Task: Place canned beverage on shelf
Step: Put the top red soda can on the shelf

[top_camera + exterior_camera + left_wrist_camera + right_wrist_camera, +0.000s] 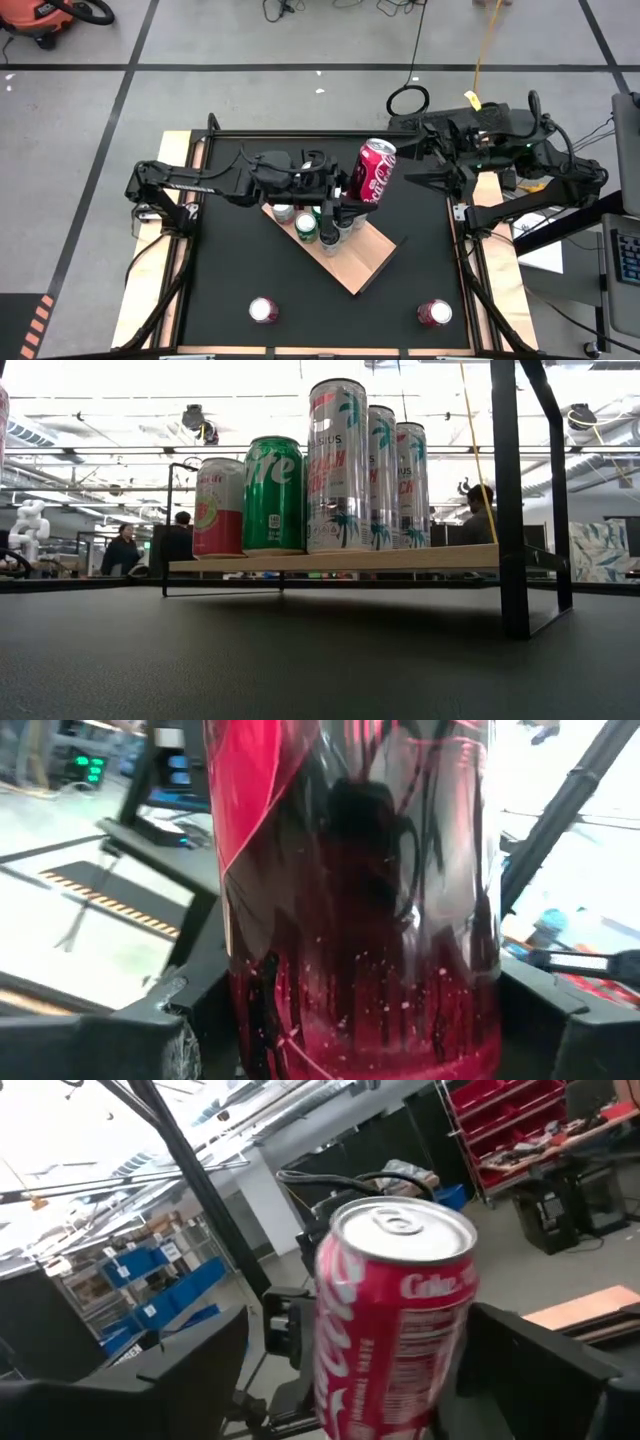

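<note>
- Light came from bright ceiling fixtures, blown out to white glare across the top of the low view.
- The cans (340, 465) on the shelf (330, 558) stood backlit, with a soft shadow on the table (300, 660) beneath.
- The overhead view was evenly lit and sharp.
- The red can (350, 900) filled the left wrist view, blurred and dark, reflections smeared on it.
- The right wrist view was bright, its background soft.

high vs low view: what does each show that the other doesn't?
High only: left gripper holding a red cola can aloft, right gripper open beside it, two red cans on the black table. Low only: labels of the pink can, green can, three tall silver cans; people behind. Both: the light wood shelf carrying them.
</note>
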Robot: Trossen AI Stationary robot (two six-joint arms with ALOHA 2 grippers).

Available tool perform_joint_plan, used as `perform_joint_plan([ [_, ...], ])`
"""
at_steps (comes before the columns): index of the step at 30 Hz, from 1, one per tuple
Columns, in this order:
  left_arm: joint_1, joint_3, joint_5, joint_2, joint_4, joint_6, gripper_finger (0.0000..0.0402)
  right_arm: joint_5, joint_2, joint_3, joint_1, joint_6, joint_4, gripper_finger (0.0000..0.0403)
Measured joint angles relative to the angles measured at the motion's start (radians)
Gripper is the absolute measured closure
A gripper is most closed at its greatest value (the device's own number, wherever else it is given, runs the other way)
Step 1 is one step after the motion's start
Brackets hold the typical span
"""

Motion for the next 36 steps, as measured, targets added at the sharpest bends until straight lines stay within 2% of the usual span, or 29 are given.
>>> perform_joint_plan([
  [7, 0.009, 0.000, 0.056, 0.000, 0.053, 0.000, 0.0104, -0.020, 0.001, 0.000, 0.000, -0.002, 0.038, 0.0048],
  [11, 0.019, 0.000, 0.107, 0.000, 0.077, -0.001, 0.0104, -0.024, 0.000, 0.000, 0.000, -0.008, 0.089, 0.0048],
  [17, 0.031, 0.000, 0.207, 0.000, 0.140, 0.001, 0.0104, -0.023, 0.018, 0.058, 0.000, -0.028, 0.068, 0.0040],
  [23, 0.055, 0.000, 0.269, 0.009, 0.192, 0.001, 0.0104, -0.021, 0.087, 0.202, 0.000, -0.088, -0.046, 0.0006],
  [31, 0.070, 0.002, 0.336, 0.067, 0.363, -0.036, 0.0104, -0.022, 0.164, 0.383, 0.000, -0.115, -0.227, 0.0004],
  [36, 0.061, 0.002, 0.353, 0.100, 0.384, -0.053, 0.0104, -0.026, 0.185, 0.415, 0.000, -0.111, -0.276, 0.0004],
])
